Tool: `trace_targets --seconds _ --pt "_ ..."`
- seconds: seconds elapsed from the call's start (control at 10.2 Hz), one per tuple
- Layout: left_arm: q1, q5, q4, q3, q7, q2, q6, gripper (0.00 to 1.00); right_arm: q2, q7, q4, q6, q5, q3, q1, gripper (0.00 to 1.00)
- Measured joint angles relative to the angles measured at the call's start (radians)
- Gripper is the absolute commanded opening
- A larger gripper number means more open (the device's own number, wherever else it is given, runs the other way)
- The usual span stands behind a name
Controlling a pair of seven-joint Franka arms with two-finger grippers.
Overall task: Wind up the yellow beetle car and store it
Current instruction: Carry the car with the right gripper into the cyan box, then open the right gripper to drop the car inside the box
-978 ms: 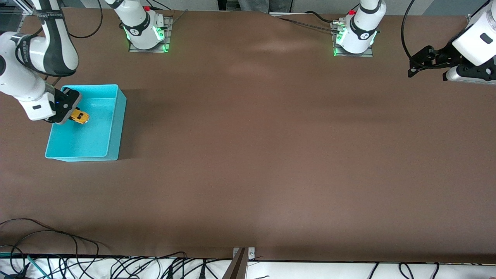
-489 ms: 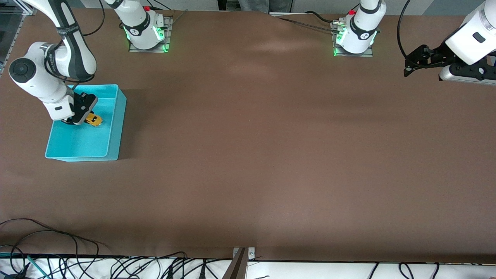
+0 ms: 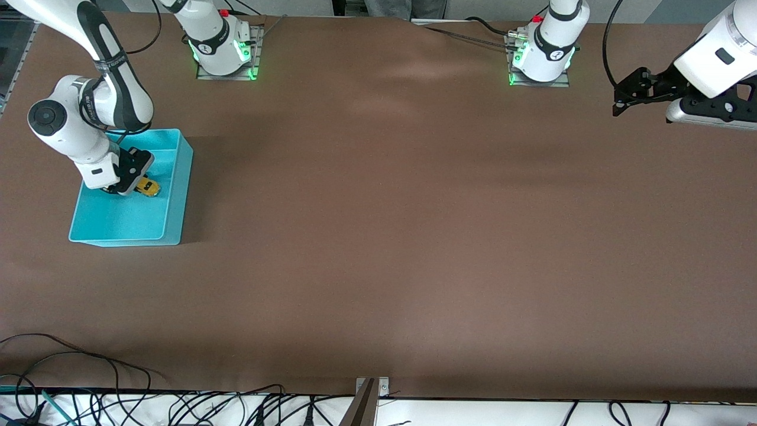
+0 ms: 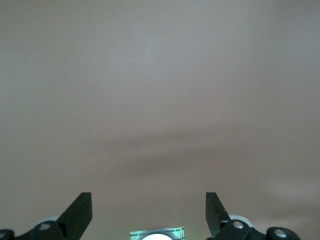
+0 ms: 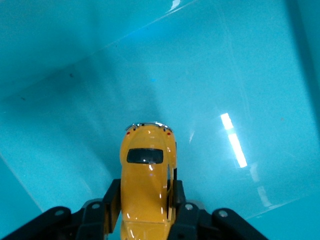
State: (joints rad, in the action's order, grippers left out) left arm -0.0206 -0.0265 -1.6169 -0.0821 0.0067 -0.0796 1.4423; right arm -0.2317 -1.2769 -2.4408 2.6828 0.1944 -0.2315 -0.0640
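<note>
I see the toy car [image 3: 147,187] as a glossy yellow-orange shell, rounded like a beetle, with a dark rear window and a thin chrome bumper catching the light. My right gripper [image 3: 135,187] has its jaws clamped on the car's flanks; in the right wrist view the 2 black fingers [image 5: 107,202] press either side of the body [image 5: 146,187]. It sits low inside the bin [image 3: 171,195], over the smooth floor, at about 3 o'clock from the bin's centre; I cannot tell whether the wheels touch the bottom.

The bin is a turquoise plastic box, rectangular, with straight walls and a shiny base that throws back a bright streak; the car is the only thing in it. It stands on the matte brown table [image 3: 390,236] toward the right arm's end.

My left gripper [image 3: 618,105] waits over bare table at the left arm's end, its jaws spread wide, with nothing between the 2 dark fingertips [image 4: 80,212]
</note>
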Motion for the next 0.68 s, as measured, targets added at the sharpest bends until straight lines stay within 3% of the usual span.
trace_targets --seconds 0.1,0.2,0.29,0.39,0.49,0.68 --pt "0.0 0.0 0.0 0.0 0.0 0.0 0.0 1.0 -0.001 0.0 0.0 0.002 -0.002 0.0 -0.001 0.1" --pt "0.0 0.0 0.0 0.0 -0.001 0.0 0.0 1.0 -0.004 0.0 0.0 0.007 -0.003 0.0 -0.001 0.37" --pt "0.0 0.0 0.0 0.0 -0.001 0.0 0.0 1.0 -0.01 0.001 0.0 0.014 -0.005 0.0 -0.001 0.4" --pt "0.0 0.0 0.0 0.0 -0.001 0.0 0.0 1.0 -0.015 0.001 0.0 0.018 -0.009 0.0 -0.001 0.58" --pt "0.0 0.0 0.0 -0.001 -0.001 0.0 0.0 1.0 -0.018 0.001 0.0 0.02 -0.012 0.0 -0.001 0.88" --pt "0.0 0.0 0.0 -0.004 -0.001 0.0 0.0 1.0 -0.018 0.002 0.002 0.027 -0.015 0.0 -0.001 0.99"
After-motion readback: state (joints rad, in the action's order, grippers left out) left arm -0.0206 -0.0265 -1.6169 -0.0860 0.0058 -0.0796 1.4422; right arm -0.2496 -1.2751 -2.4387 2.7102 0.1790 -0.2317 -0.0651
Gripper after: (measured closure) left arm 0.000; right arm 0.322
